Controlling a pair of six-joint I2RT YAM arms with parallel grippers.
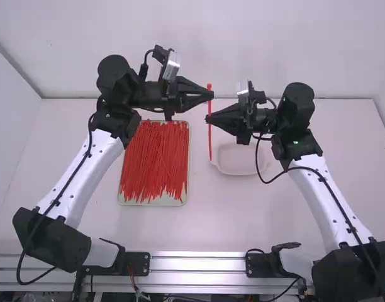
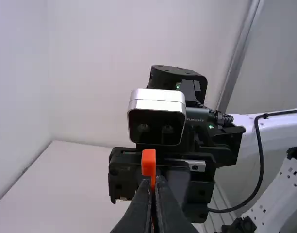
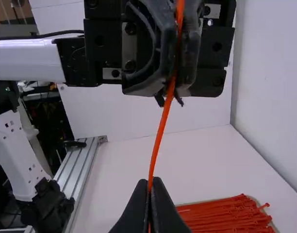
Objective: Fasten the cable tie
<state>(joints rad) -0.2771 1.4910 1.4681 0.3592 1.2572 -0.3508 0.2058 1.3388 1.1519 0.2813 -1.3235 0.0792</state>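
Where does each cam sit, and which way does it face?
High: fixed above and behind the bases, looking forward and down at the table; both arms whole, left gripper and right gripper pinching the upright tie.
Left wrist: on the left wrist, facing the right arm head-on; own fingers in the foreground.
Right wrist: on the right wrist, facing the left arm; own fingers in the foreground.
Shared: all three show the tie.

Overhead view, wrist views opp., share tie [image 1: 209,129]
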